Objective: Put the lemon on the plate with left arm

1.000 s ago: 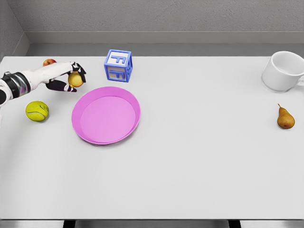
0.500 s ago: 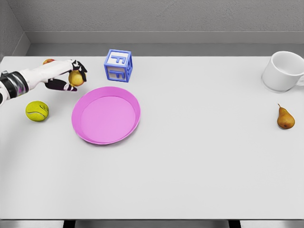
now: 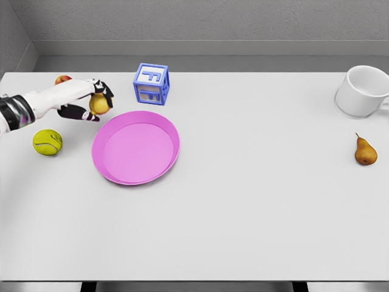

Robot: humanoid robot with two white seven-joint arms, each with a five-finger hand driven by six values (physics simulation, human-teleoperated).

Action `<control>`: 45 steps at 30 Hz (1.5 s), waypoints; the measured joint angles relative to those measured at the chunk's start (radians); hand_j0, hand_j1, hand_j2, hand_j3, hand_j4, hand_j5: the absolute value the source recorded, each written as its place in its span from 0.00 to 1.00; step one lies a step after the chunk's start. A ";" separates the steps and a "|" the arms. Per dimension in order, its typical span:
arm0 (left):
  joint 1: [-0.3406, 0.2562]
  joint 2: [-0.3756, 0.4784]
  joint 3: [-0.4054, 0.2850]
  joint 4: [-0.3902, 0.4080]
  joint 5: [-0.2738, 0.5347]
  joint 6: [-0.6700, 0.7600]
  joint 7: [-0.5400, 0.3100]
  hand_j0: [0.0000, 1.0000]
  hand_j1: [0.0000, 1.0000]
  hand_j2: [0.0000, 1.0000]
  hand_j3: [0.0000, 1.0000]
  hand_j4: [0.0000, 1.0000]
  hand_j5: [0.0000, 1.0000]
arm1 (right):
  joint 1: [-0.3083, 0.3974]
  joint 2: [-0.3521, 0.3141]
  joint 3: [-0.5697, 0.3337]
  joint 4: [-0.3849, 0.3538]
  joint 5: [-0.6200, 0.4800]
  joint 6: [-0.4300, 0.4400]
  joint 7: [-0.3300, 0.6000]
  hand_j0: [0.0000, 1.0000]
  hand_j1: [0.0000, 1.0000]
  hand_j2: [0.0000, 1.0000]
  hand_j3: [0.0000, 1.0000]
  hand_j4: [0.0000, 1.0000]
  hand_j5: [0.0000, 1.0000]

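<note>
One round pink plate waits close by, and just behind its left edge the left hand has its fingers curled around the small yellow lemon. If the fingers open too soon, I think the lemon could miss the rim and roll toward the blue letter block behind.

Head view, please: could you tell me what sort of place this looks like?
Probably a simulated tabletop test bench rather than a real room: a plain white table against bare grey walls, with unrelated props scattered about, such as a lettered block, a tennis ball, a pear and a pink plate.
</note>
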 measured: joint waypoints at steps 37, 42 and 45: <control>0.117 0.003 -0.001 -0.216 0.019 -0.060 0.000 0.47 0.47 0.47 0.47 0.47 0.47 | 0.000 0.000 0.000 0.000 0.000 0.000 0.000 1.00 1.00 1.00 1.00 1.00 1.00; 0.118 0.003 0.000 -0.235 0.020 -0.057 0.002 0.76 0.76 0.76 0.76 0.76 0.76 | 0.002 0.000 0.000 -0.001 0.000 0.000 0.000 1.00 1.00 1.00 1.00 1.00 1.00; 0.124 0.003 0.002 -0.239 0.019 -0.054 0.003 1.00 1.00 1.00 1.00 1.00 1.00 | 0.002 0.000 0.000 -0.001 0.000 0.000 0.000 1.00 1.00 1.00 1.00 1.00 1.00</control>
